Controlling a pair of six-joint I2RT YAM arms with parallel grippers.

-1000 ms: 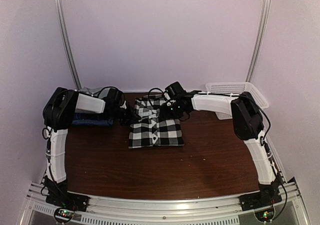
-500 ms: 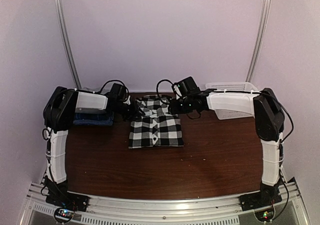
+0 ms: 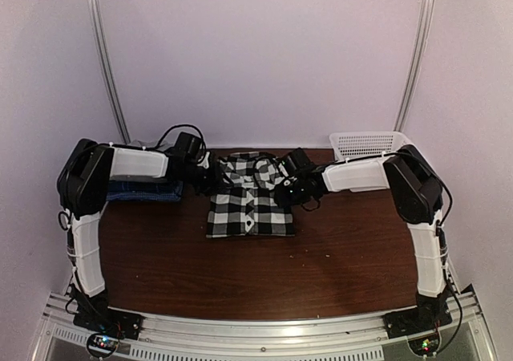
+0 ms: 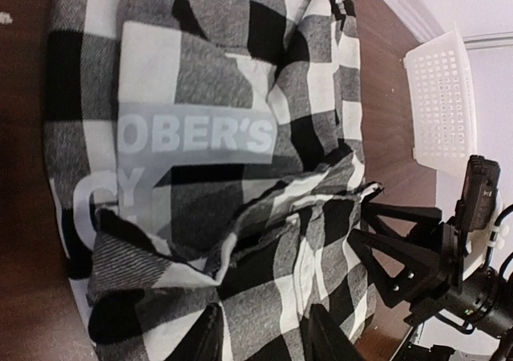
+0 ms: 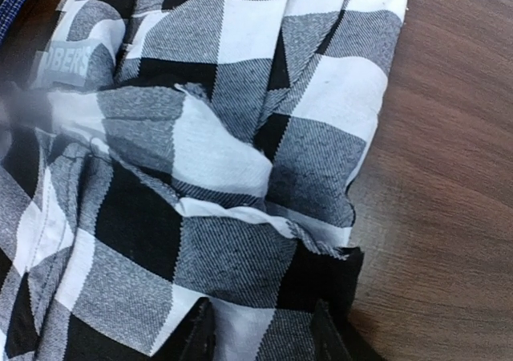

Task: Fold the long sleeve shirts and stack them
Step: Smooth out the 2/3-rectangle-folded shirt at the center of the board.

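Observation:
The black-and-white plaid shirt (image 3: 248,202) lies folded in the middle of the table, collar toward the back. My left gripper (image 3: 210,176) is at its back left corner. In the left wrist view (image 4: 264,341) the jaws stand open, with plaid cloth (image 4: 200,136) between and under the fingers. My right gripper (image 3: 285,192) is at the shirt's right edge. In the right wrist view (image 5: 264,337) it is open and low over the cloth (image 5: 208,144) near the shirt's edge. A folded dark blue shirt (image 3: 148,190) lies at the left, under my left arm. A folded grey shirt is in view behind it.
A white mesh basket (image 3: 373,144) stands at the back right corner and also shows in the left wrist view (image 4: 445,96). Bare brown table (image 3: 264,273) runs from the shirt to the near edge. The back wall is close behind the shirt.
My right gripper has come down from the shirt's back part to its right edge. The collar end now lies flatter toward the back. My left gripper has stayed by the back left corner.

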